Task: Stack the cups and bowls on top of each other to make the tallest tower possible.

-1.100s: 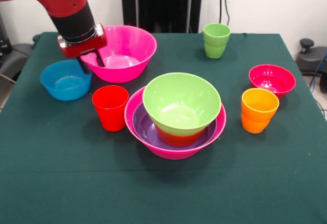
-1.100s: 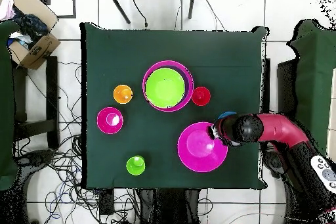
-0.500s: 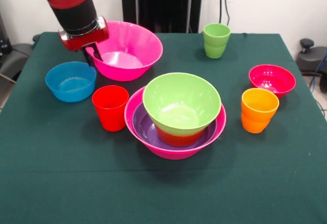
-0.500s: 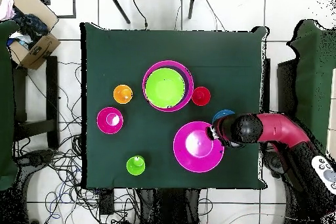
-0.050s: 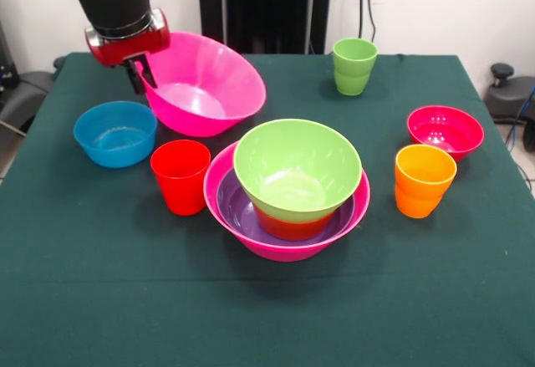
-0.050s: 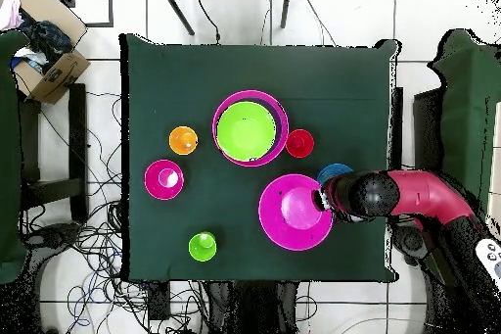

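My gripper (image 5: 140, 74) is shut on the left rim of a large hot-pink bowl (image 5: 205, 83), which hangs tilted with its opening toward the right. From overhead the gripper (image 6: 321, 201) sits at the right rim of that bowl (image 6: 292, 213). The tower (image 5: 297, 166) stands mid-table: a hot-pink base bowl (image 5: 355, 204) holds a purple bowl (image 5: 234, 200), an orange-red bowl (image 5: 288, 226) and a lime green bowl on top. A red cup (image 5: 180, 175) stands left of the tower, and a blue bowl (image 5: 114, 133) sits below the gripper.
A lime green cup (image 5: 354, 66) stands at the back. A crimson bowl (image 5: 445, 130) and an orange cup (image 5: 423, 180) sit at the right. Dark green cloth (image 5: 84, 300) covers the table. The overhead view shows the arm (image 6: 421, 198) reaching in from the right.
The gripper has risen with the hot-pink bowl's rim in it. The bowl has lifted off the cloth and tipped up on its left side.
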`<state>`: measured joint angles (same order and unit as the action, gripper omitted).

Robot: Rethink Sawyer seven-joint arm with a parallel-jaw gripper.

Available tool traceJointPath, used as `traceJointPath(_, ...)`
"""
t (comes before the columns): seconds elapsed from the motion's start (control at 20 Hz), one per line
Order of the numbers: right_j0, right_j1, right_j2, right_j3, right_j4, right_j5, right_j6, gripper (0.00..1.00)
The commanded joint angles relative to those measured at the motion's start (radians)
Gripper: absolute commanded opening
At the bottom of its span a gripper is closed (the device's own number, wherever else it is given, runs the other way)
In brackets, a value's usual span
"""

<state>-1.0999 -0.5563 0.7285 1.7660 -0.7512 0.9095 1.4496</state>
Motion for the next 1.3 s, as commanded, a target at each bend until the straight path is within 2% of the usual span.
traceJointPath(0.05,0.027,0.011,-0.012,0.064,0.092,0.039,-0.011,0.00)
traceJointPath(0.25,0.026,0.019,0.012,0.096,0.186,0.030,0.022,0.00)
traceJointPath(0.55,0.044,-0.003,0.012,0.116,0.276,0.048,0.037,0.00)
traceJointPath(0.9,0.039,-0.042,-0.004,0.109,0.306,0.113,-0.026,0.00)
traceJointPath(1.3,0.066,-0.108,0.020,0.118,0.389,0.157,0.007,0.00)
